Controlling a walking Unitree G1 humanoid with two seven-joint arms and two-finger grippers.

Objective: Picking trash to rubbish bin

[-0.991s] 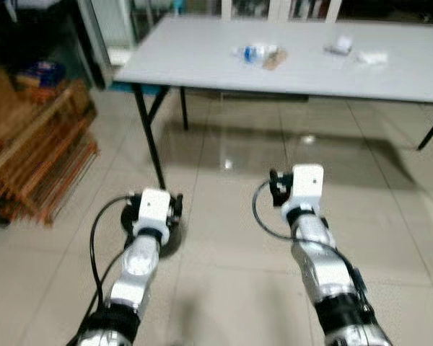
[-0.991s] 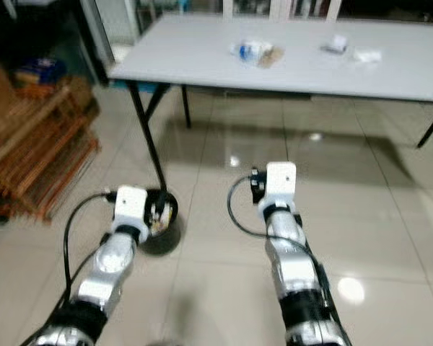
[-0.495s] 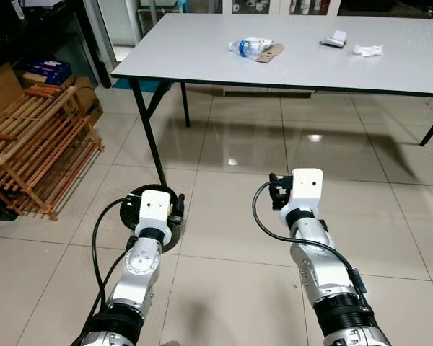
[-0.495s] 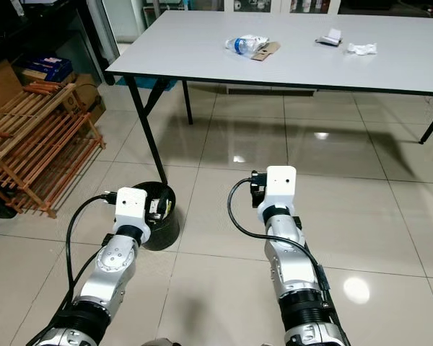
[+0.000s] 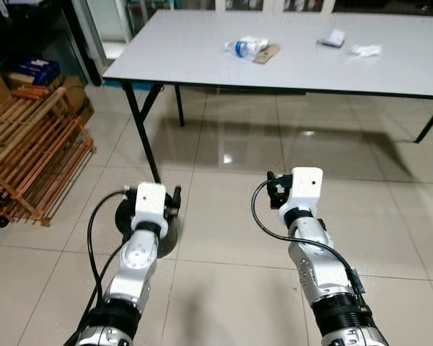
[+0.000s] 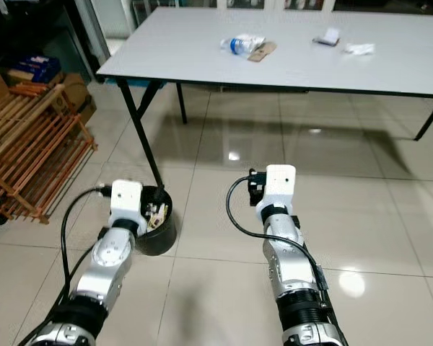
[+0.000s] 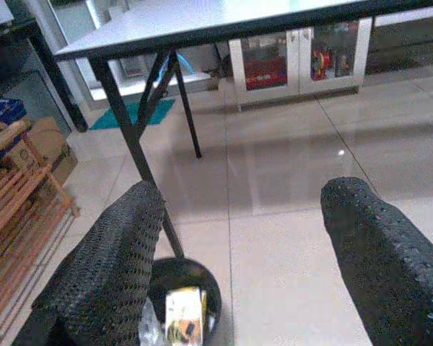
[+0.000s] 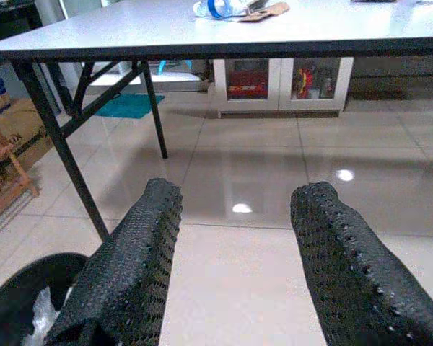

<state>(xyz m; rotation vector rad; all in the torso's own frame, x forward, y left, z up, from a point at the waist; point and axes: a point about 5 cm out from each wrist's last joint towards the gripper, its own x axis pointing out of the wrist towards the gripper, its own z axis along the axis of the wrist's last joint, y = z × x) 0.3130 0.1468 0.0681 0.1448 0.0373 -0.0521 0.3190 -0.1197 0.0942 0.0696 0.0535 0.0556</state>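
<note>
A grey table (image 5: 202,61) carries a plastic bottle (image 5: 242,47), a brown cardboard scrap (image 5: 267,53), a white packet (image 5: 334,38) and crumpled white paper (image 5: 364,50). A black rubbish bin (image 6: 157,229) with trash inside stands on the floor by the table leg. My left gripper (image 7: 243,189) is open and empty, held above and just short of the bin (image 7: 185,299). My right gripper (image 8: 238,191) is open and empty too, held over the tiles to the right of the bin and facing the table.
A wooden slatted rack (image 5: 25,162) and cardboard boxes (image 5: 30,72) stand at the left. Black table legs (image 5: 141,133) rise beside the bin. Glossy floor tiles (image 5: 390,216) stretch ahead and to the right. Low cabinets (image 8: 281,86) stand behind the table.
The whole picture has shifted slightly as the camera moved and sharpened from a blur. Both arms hold the same pose with open fingers.
</note>
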